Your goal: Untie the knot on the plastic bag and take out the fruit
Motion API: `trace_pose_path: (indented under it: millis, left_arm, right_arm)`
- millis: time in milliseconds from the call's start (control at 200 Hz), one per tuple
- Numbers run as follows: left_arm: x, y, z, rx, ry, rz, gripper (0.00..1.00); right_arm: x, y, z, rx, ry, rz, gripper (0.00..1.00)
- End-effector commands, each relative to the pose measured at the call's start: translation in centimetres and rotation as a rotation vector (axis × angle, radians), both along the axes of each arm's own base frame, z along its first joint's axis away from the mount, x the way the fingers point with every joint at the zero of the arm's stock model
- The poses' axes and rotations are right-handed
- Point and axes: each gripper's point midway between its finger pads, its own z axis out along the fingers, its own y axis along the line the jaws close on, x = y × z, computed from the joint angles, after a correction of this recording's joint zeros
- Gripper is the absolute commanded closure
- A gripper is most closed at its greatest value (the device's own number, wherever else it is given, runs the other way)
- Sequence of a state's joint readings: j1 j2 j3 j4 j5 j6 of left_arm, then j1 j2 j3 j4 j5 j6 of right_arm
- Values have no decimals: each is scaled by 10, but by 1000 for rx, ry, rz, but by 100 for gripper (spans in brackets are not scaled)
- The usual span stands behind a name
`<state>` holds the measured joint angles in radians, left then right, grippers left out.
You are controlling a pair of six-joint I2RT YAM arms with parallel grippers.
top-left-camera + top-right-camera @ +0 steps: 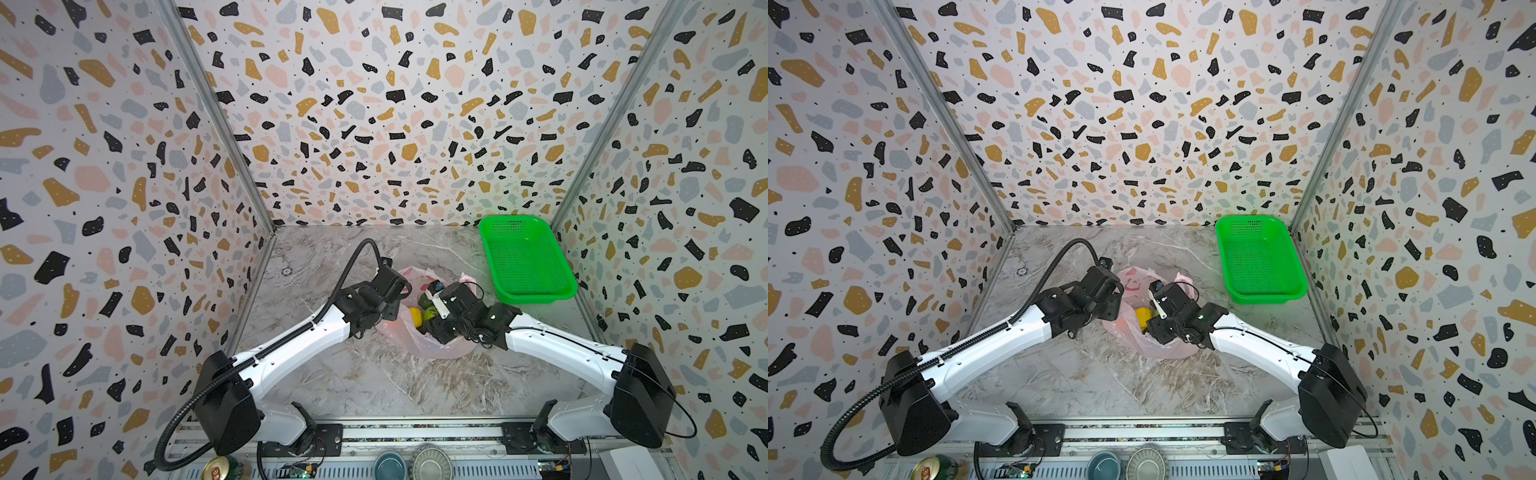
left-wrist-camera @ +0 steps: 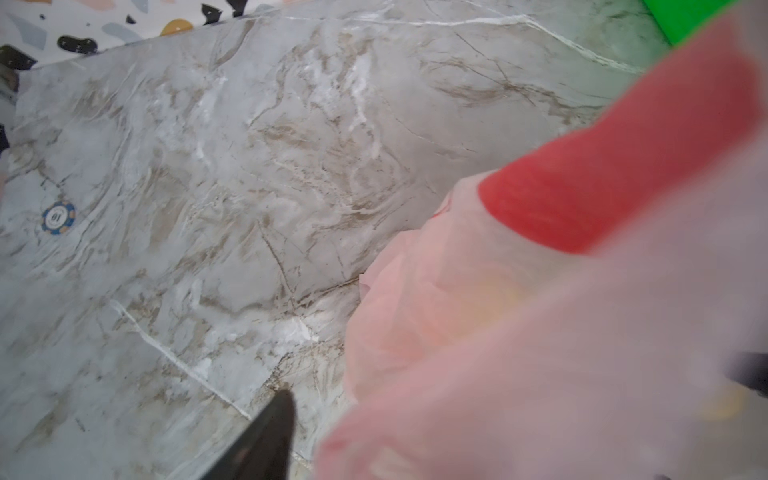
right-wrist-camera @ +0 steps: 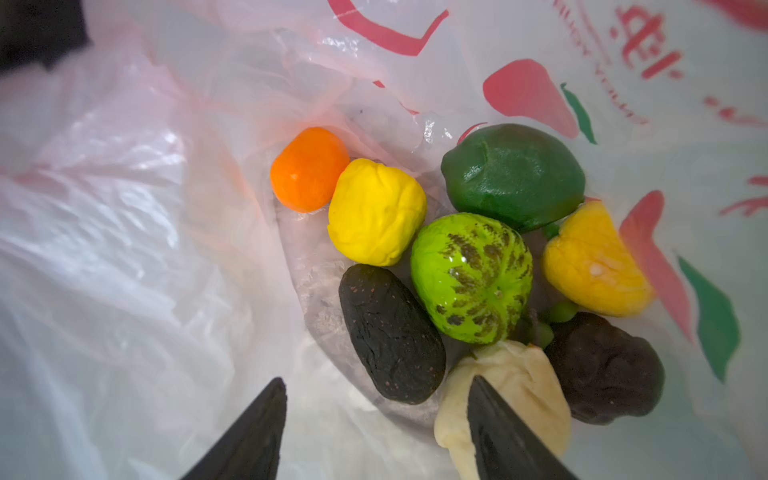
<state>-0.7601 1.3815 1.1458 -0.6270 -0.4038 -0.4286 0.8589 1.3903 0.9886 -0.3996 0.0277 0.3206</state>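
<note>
**Right gripper [image 3: 376, 386] over the fruit [image 3: 471, 278], none out yet**

Its jaws stood apart, empty, just above the fruit heaped inside the plastic bag [image 3: 124, 249]. No knot showed, so untying looked done. Left gripper [image 1: 395, 303] sat at the bag's rim; whether shut, I could not tell. Green basket [image 1: 536, 296] held nothing

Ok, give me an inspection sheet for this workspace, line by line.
Surface: marble table, no spills seen.
Job's things: pink bag open; fruit inside; knot not seen.
Clutter: green basket, empty; poker chip; can and two bowls past the front rail.
Grippers: right gripper open above the fruit; left gripper at the bag's edge, jaws unclear.
Cables: black hose along left arm; thin wire looped at right wrist.
Surroundings: speckled walls on three sides.
</note>
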Motion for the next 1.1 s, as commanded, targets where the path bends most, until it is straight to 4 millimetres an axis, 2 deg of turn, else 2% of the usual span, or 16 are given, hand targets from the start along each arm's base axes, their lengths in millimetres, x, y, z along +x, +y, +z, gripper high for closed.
trace_pose_path:
  millis: [0,170,230,380,466,531,611,736,811,956,1021,1096]
  left_arm:
    - [5,14,0,34,-28,25,54]
    - [5,14,-6,-5,0,8,91]
    - [2,14,-3,-12,13,1,100]
    - [-13,17,6,-45,49,-12,100]
    - [-27,11,0,-108,94,-40,100]
    - [-37,0,-8,-188,131,-60,100]
    - [-47,-13,-13,-243,141,-73,100]
    - [-56,-32,-6,-300,116,-85,100]
    - [-59,-39,-1,-333,93,-84,100]
    - [-63,-40,2,-369,68,-65,100]
    - [-64,-39,-1,-369,64,-56,100]
    - [-67,-38,-7,-369,75,-50,100]
  right_arm:
    - [-2,-1,9,18,-17,-17,30]
    - [-6,-5,3,3,-8,-23,29]
    - [-7,-6,1,-6,-7,-26,29]
    - [-8,-16,-9,-48,-9,-43,28]
    - [-9,-16,-11,-56,-6,-30,27]
    - [-10,-8,-3,-32,-4,-6,26]
    - [-10,7,16,17,-2,23,24]
    - [-3,28,36,62,10,37,20]
    - [9,37,35,45,23,28,14]
    - [39,52,12,-24,40,17,7]
    - [62,49,6,-60,1,-33,3]
    - [94,34,10,-122,-103,-133,0]
